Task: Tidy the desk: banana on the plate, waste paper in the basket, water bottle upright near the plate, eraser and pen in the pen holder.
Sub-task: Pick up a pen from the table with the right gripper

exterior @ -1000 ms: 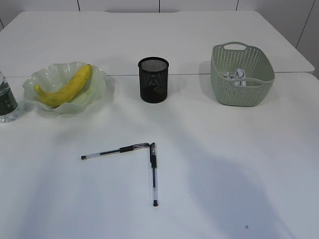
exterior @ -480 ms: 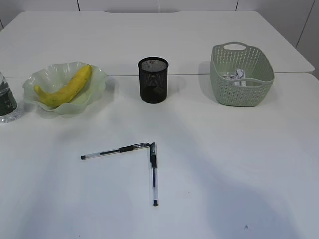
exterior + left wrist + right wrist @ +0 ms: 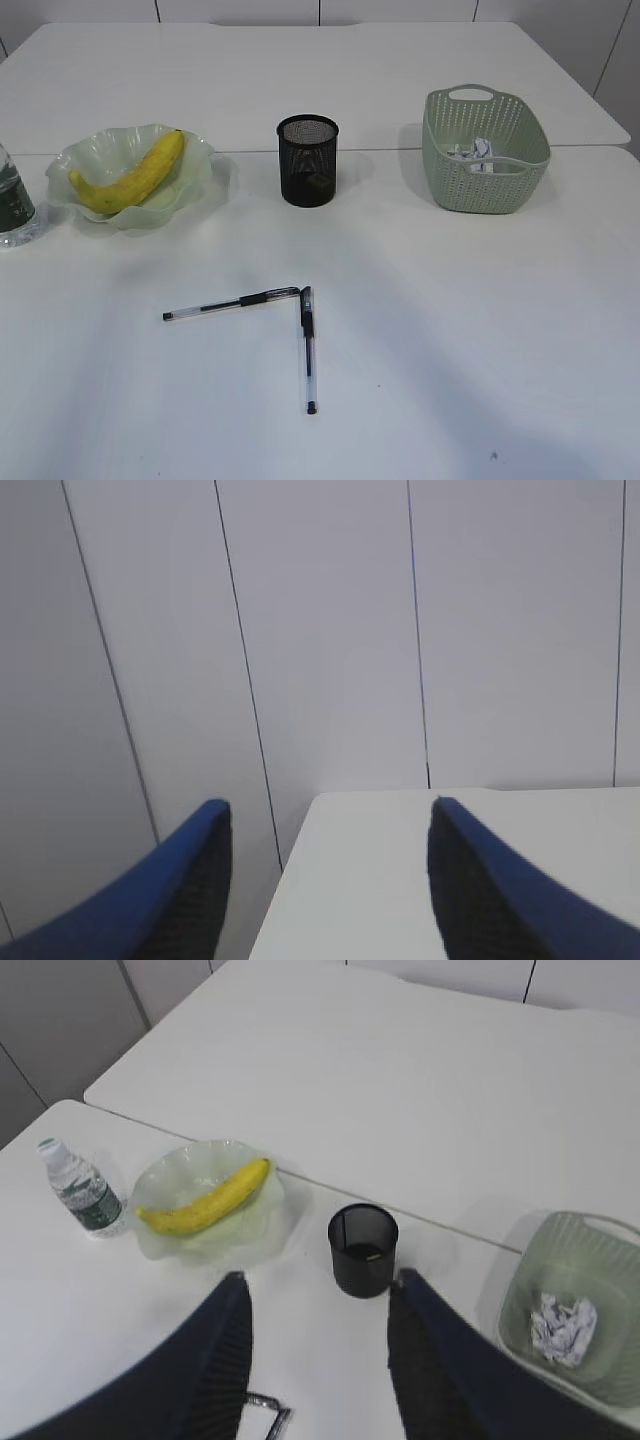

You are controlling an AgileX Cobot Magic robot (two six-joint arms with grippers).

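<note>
The banana point(image 3: 130, 175) lies in the pale green plate point(image 3: 200, 150). Left of the plate, at the view's edge, the water bottle point(image 3: 12, 205) stands upright. Two pens point(image 3: 232, 303) point(image 3: 308, 350) lie on the desk, their ends meeting in a corner. The black pen holder point(image 3: 308, 160) has a small pale block low inside it, apparently the eraser point(image 3: 366, 1254). Crumpled waste paper point(image 3: 475, 152) sits in the basket point(image 3: 485, 190). Neither gripper shows in the exterior view. My right gripper point(image 3: 320, 1285) hangs open and empty above the desk, short of the pen holder point(image 3: 363, 1250). My left gripper point(image 3: 330, 815) is open and empty.
The left wrist view holds only a panelled wall and a corner of the desk point(image 3: 400, 880). A seam between two tabletops point(image 3: 400, 150) runs behind the plate, holder and basket. The right wrist view shows the bottle point(image 3: 85, 1190), banana point(image 3: 205, 1200) and basket point(image 3: 570, 1300).
A broad shadow on the near right of the desk has faded away. Nothing on the desk has moved.
</note>
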